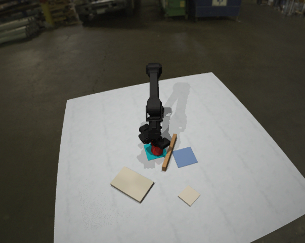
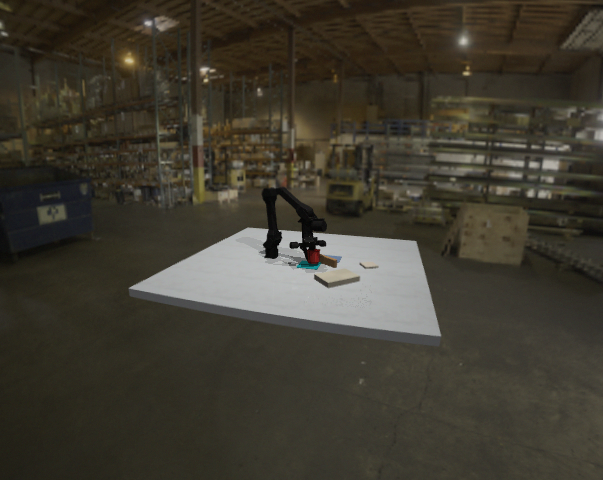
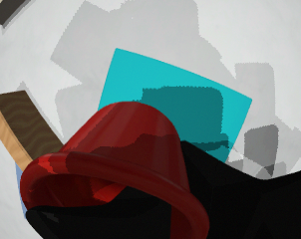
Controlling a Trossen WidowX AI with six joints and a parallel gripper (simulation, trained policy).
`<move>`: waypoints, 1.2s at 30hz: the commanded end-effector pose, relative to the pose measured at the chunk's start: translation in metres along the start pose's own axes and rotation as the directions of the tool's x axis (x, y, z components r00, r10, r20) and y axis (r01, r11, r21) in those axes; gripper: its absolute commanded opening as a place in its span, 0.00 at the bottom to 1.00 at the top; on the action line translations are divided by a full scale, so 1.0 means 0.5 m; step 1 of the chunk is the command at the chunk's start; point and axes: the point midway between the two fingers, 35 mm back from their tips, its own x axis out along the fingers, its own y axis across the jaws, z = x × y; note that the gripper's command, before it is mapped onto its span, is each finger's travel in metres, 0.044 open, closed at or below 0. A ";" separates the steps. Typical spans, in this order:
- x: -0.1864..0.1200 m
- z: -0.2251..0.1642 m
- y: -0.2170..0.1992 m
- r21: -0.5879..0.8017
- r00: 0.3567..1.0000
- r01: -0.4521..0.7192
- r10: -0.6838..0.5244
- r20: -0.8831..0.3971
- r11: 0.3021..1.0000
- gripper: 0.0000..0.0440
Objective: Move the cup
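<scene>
- My gripper (image 1: 157,143) (image 2: 310,251) (image 3: 173,148) is clamping the cup (image 1: 157,151) (image 2: 313,256) (image 3: 136,124) at the teal pad (image 1: 150,156) (image 2: 303,267) (image 3: 150,75), beside the wooden bar (image 1: 169,152) (image 2: 328,261) (image 3: 33,119).
- Release is remaining; whether the cup is touching down, I cannot tell.
</scene>
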 end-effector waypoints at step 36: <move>-0.064 0.020 -0.032 0.029 0.963 -0.221 0.213 0.168 0.975 0.62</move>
